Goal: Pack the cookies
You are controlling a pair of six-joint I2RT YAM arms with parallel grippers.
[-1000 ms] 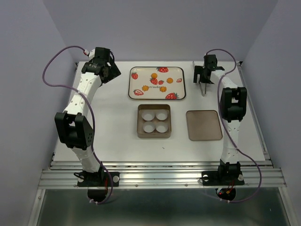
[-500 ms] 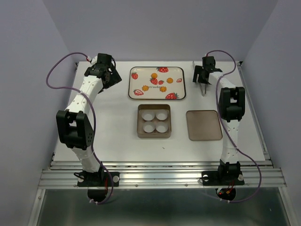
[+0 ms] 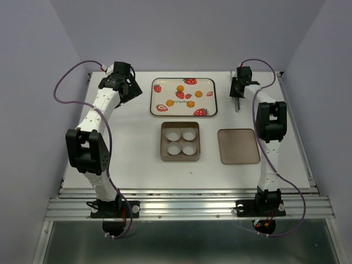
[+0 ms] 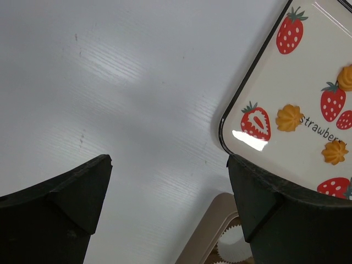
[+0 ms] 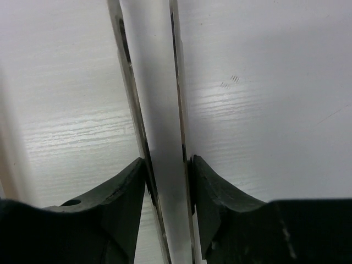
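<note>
Several small orange-yellow cookies [image 3: 180, 88] lie on the strawberry-printed tray [image 3: 212, 82] at the back middle. In the left wrist view three cookies [image 4: 290, 117] show on that tray [image 4: 308, 66]. My left gripper [image 3: 129, 91] hovers open over bare table left of the tray, nothing between its fingers [image 4: 66, 198]. My right gripper [image 3: 237, 93] is at the back right, its jaws pressed on both sides of a pair of metal tongs [image 5: 159, 110] lying on the table. The tongs' tips [image 3: 237, 105] point away from me.
A square tan box [image 3: 164, 143] with white paper cups [image 3: 188, 133] sits in front of the tray. Its corner [image 4: 209, 231] shows in the left wrist view. The flat tan lid [image 3: 238, 146] lies to the box's right.
The right gripper's jaws have closed from wide open onto the tongs. The left arm shifted slightly a second ago, then held still.
</note>
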